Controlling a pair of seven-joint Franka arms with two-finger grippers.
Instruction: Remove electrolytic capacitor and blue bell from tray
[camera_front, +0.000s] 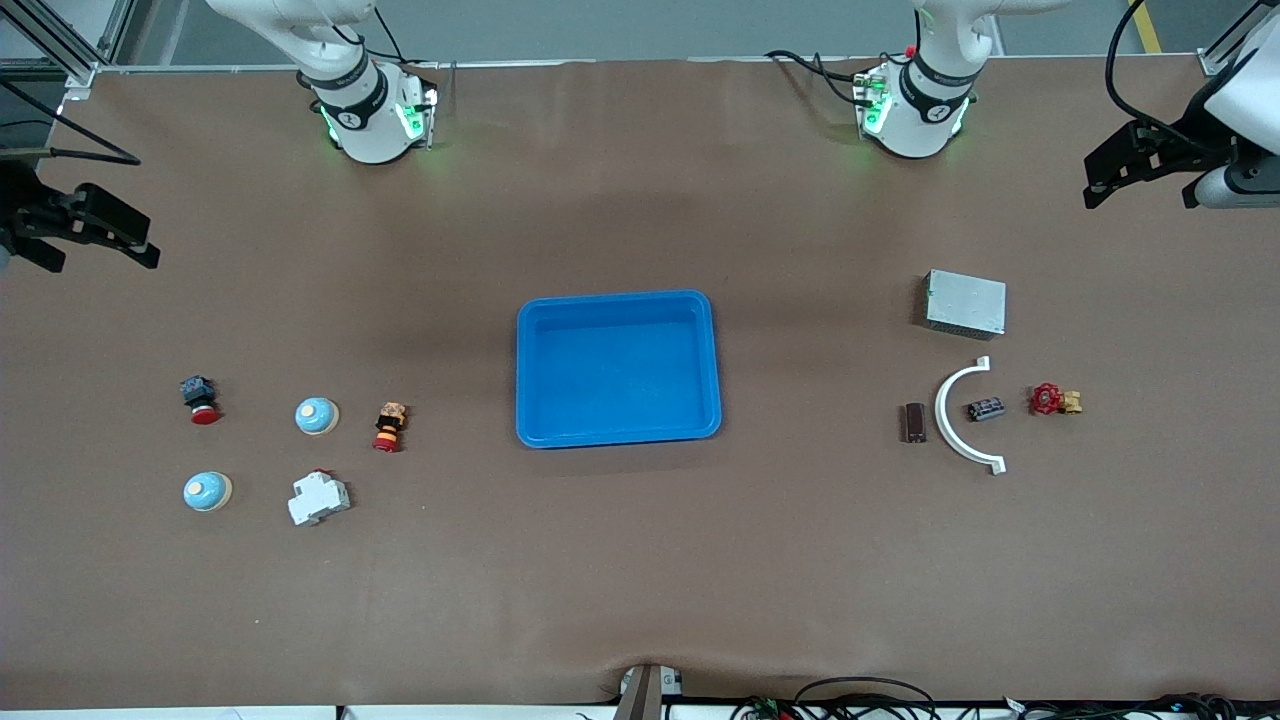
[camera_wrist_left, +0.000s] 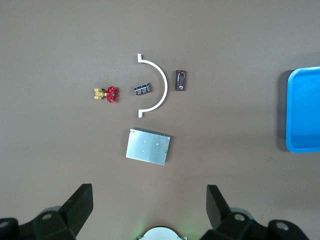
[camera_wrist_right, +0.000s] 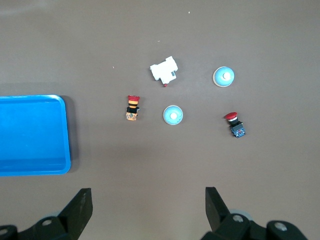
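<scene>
oddly, the blue tray (camera_front: 618, 368) at frame centre sits empty: the electrolytic capacitor (camera_front: 985, 408) lies lower right, two blue bells (camera_front: 316, 416) lower left. both my claws, left gripper (camera_front: 1140, 165) and right gripper (camera_front: 85, 230), hang spread at the edges, holding nothing; i'd wait.

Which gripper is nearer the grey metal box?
Left. The left gripper, open, is up at the left arm's end of the table, near the grey metal box. The right gripper, open, is at the right arm's end.
</scene>
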